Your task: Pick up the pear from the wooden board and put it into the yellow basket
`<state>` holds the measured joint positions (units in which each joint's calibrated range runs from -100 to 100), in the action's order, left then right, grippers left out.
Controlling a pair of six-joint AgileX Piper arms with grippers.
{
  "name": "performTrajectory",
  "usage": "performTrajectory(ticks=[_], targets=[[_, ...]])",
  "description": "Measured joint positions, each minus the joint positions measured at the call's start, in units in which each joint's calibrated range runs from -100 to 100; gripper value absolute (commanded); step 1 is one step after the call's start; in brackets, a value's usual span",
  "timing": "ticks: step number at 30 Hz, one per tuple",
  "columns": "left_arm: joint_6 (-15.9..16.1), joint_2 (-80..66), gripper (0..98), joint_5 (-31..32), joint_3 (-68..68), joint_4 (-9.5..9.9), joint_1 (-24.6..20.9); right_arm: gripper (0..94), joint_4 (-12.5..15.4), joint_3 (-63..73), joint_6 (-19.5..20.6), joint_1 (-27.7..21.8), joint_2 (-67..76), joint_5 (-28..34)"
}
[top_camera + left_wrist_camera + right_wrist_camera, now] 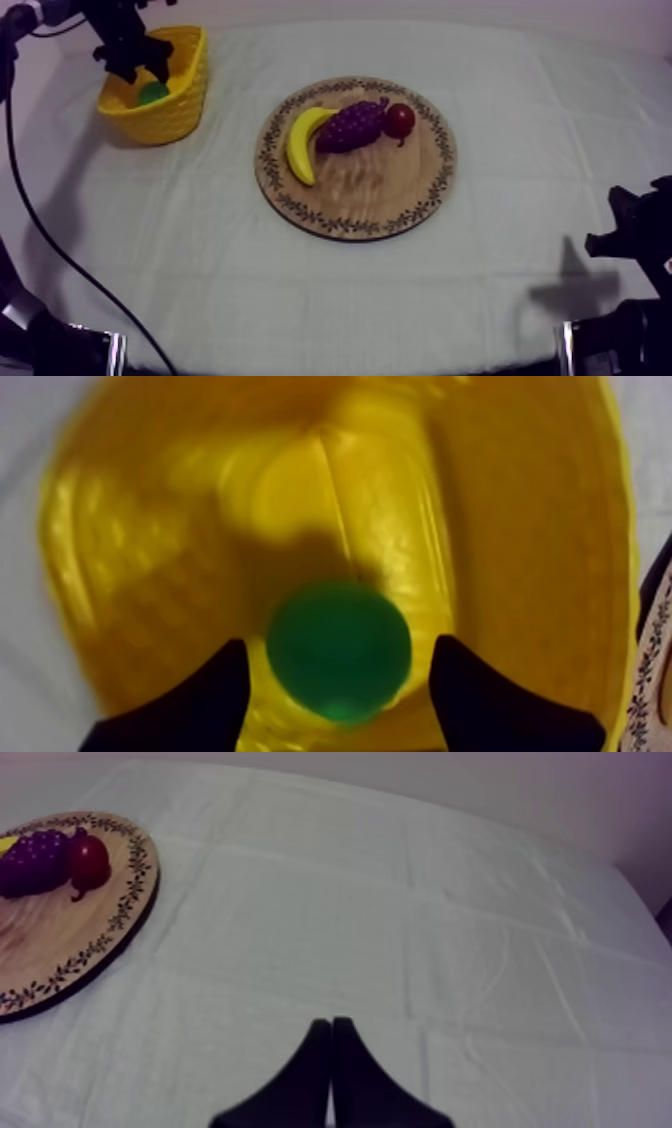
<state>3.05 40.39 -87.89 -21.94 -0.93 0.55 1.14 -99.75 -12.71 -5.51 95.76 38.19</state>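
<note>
Two fingers of the right claw [331,1022] lie pressed together as a narrow wedge with nothing between them. The claw hangs over bare cloth, well apart from the board [370,195]. Taking the board as the middle of the dial, the right arm sits low at about 4 o'clock, near the worktop [200,270] edge.

The board lies flat on the cloth at the centre of the worktop and carries three toy fruits. The banana [303,140] curves along the board's 9 to 11 o'clock side. The grapes [350,126] lie at about 12 o'clock, touching the banana's upper end. The small red fruit [400,119] sits at 1 o'clock, just beside the grapes.

Open cloth runs from the board to the basket [185,100], which stands farther off at about 10 o'clock, well apart from the board's rim.

The pear [153,93] lies inside the basket, on its floor.

The left arm comes in from the far left and points its claw [340,639] down into the basket's mouth. Its fingers [200,706] are spread wide, one on each side of the pear, with a thin gap of yellow showing between each finger and the pear, so they grip nothing.
</note>
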Motion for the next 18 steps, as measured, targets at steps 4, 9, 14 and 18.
performTrajectory(ticks=[4,9,14,18], targets=[[-0.13,0.13,90.4,0.17,0.32,-0.06,-0.08,0.3,0.00,0.00,0.00,0.00,0.00,0.00],[0.07,-0.36,92.2,1.50,1.05,-0.30,-0.42,0.3,0.00,0.00,0.00,0.00,0.00,0.00],[-0.34,-3.30,75.9,6.60,3.77,-0.66,-1.38,0.3,0.00,0.00,0.00,0.00,0.00,0.00],[-0.28,-9.51,49.6,13.94,8.94,-1.23,-2.45,0.3,0.00,0.00,0.00,0.00,0.00,0.00]])
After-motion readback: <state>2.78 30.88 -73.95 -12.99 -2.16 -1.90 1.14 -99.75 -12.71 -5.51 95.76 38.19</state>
